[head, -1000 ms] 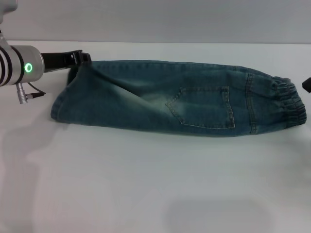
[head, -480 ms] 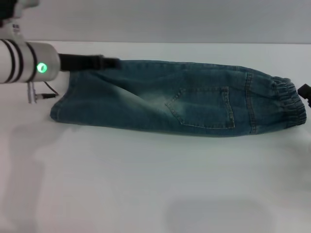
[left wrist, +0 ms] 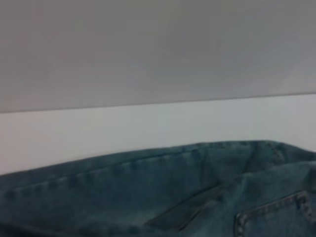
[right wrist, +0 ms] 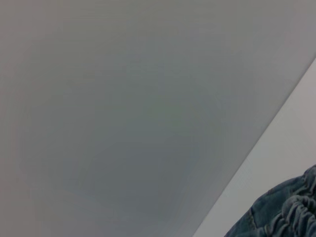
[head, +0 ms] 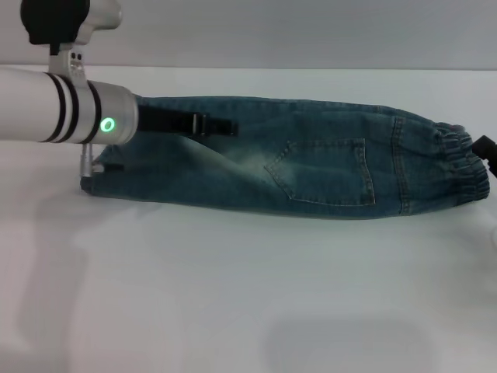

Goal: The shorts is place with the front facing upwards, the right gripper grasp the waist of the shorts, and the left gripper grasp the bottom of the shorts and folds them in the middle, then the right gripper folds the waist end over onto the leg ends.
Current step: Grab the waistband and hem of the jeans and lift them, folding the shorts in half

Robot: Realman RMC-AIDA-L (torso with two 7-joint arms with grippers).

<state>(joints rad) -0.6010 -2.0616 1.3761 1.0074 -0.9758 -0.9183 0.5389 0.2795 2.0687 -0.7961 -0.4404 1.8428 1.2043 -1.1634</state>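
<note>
The blue denim shorts (head: 326, 167) lie folded lengthwise across the far part of the white table (head: 248, 295), with a stitched patch pocket (head: 322, 171) facing up. The gathered elastic waist (head: 466, 167) is at the right end. The leg ends (head: 97, 180) are at the left, partly hidden behind my left arm (head: 54, 105). My left gripper (head: 221, 127) reaches over the shorts' upper left part, near the far edge. Only a black tip of my right gripper (head: 486, 148) shows, just beside the waist. Close denim (left wrist: 148, 192) fills the lower part of the left wrist view, and the gathered waist (right wrist: 291, 212) appears in the right wrist view.
A grey wall (head: 311, 31) rises behind the table's far edge, close behind the shorts. Bare white tabletop stretches from the shorts toward me.
My left arm has swept right, its gripper passing from the leg-end corner to over the shorts' middle-left. The shorts have stayed in place. The right gripper's tip has edged in beside the waist.
</note>
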